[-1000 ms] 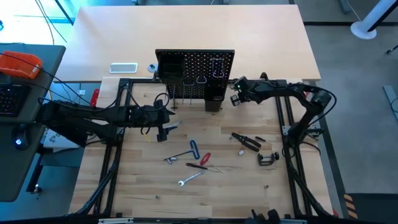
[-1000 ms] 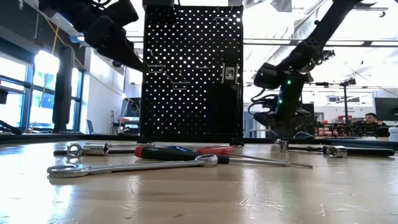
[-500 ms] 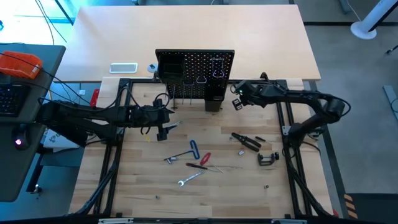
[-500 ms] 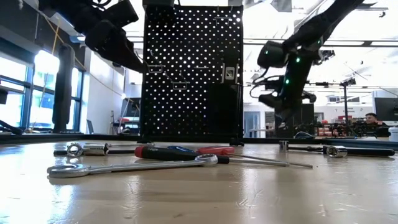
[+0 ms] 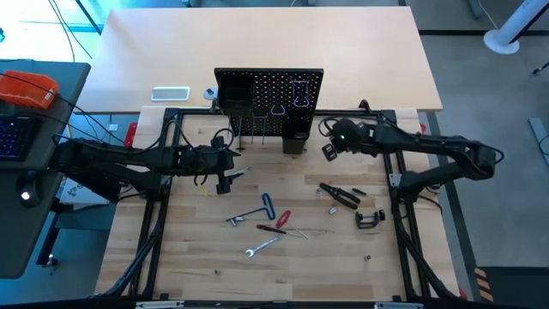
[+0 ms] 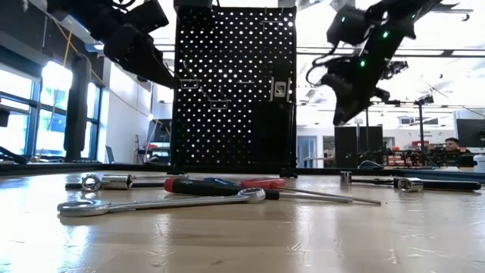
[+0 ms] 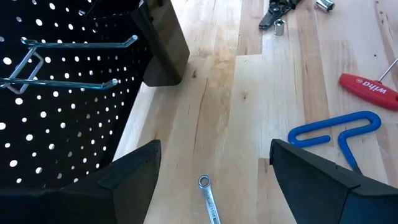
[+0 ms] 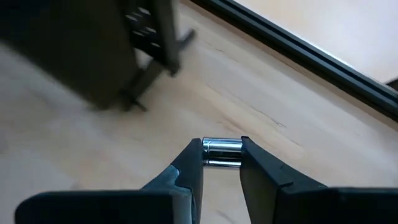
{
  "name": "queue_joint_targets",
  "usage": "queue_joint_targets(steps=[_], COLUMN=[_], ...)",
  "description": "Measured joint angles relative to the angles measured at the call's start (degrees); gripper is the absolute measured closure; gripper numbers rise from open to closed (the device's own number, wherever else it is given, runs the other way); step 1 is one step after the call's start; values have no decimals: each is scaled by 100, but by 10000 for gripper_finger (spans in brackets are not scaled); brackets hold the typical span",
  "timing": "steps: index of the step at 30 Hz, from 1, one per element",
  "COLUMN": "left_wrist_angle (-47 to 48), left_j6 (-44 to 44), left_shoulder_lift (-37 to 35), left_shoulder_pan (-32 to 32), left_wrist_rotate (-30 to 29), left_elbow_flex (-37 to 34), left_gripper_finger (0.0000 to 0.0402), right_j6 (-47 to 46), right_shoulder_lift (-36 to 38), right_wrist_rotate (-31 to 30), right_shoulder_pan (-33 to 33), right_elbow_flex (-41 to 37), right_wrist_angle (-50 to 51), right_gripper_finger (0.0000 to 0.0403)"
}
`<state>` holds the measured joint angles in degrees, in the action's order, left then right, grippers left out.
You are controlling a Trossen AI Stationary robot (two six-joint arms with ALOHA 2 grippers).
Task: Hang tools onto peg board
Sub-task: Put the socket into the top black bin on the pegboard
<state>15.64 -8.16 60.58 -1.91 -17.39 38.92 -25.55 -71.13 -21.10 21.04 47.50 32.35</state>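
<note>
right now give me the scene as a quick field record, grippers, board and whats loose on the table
left gripper: open, empty, held above the table in front of the peg board
right gripper: shut on a small silver socket, raised beside the board's right edge
peg board: upright at the table's far side, wire hooks showing
loose tools: blue T hex key, red-handled screwdriver, silver wrench, black pliers, black C-clamp
table: wooden

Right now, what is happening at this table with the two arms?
The right tool is shut on a small silver socket and hangs near the peg board's right edge. The left tool is open in front of the board, over a silver wrench on the table. The pliers, C-clamp and red-handled screwdriver are not yet hung.
</note>
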Motion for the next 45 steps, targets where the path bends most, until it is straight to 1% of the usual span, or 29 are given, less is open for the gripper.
queue_joint_targets(steps=[7,11,16,22,29,38,41,45], left_wrist_angle=[-2,-2,-5,-7,-11,-68,-92,-101], left_j6=[0,0,0,0,17,61,61,98], left_shoulder_lift=[0,0,0,0,0,0,0,0], left_shoulder_pan=[0,0,0,0,0,0,0,0], left_wrist_rotate=[0,2,4,4,7,11,11,9], left_elbow_flex=[2,0,2,1,1,0,0,0], left_gripper_finger=[108,108,108,108,108,108,108,108], right_j6=[-12,-1,253,810,1588,2298,2443,2742], right_shoulder_lift=[589,886,1143,1200,1200,1159,993,531], right_wrist_rotate=[205,282,464,815,1296,1847,2043,2358], right_shoulder_pan=[-762,-1198,-1664,-2044,-2161,-1970,-1855,-1758], right_elbow_flex=[1,0,-1,-1,0,17,260,848], right_wrist_angle=[-110,-399,-1118,-2328,-3629,-4980,-5021,-4978], right_gripper_finger=[330,330,330,330,330,330,330,330])
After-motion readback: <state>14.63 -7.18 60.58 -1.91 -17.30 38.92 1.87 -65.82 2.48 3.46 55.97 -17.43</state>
